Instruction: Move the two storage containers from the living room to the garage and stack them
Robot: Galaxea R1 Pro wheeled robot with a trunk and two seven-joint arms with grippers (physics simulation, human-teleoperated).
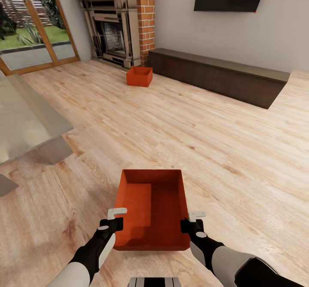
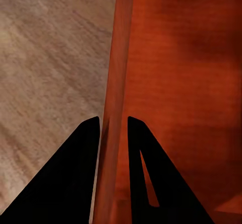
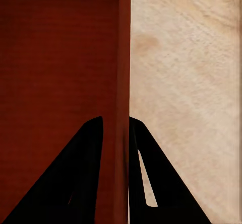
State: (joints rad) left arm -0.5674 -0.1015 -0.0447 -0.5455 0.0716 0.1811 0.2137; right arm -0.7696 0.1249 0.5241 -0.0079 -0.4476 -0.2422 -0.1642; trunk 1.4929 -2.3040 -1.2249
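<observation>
1. The near storage container (image 1: 151,209) sits between the two tools, open side up, its long axis running straight away from the robot toward the fireplace (image 1: 112,25).
2. The left tool (image 1: 115,219) straddles the container's left long wall: in the left wrist view its two dark fingers (image 2: 75,183) stand one on each side of the thin orange wall (image 2: 113,108), close against it, so it looks pinched on that wall.
3. The right tool (image 1: 192,220) does the same on the right long wall; the right wrist view shows its fingers (image 3: 80,183) pressed to either side of the wall edge (image 3: 123,83), again a pinch by the look of it.
4. Both grips sit toward the container's near end, so most of its length reaches out ahead of the tools. I cannot tell whether its base is on the wood-plank floor (image 1: 223,141) or just above it.
5. The second storage container (image 1: 139,76) lies well ahead of both tools and slightly to the left-tool side, on the floor just beside the fireplace base and the end of the long low desk (image 1: 219,74).
6. Judged from this, the task is early: the scene is the living room, and neither container is in the garage. The next move turns on keeping the two tools level and evenly spaced, or the thin walls may flex or slip.
</observation>
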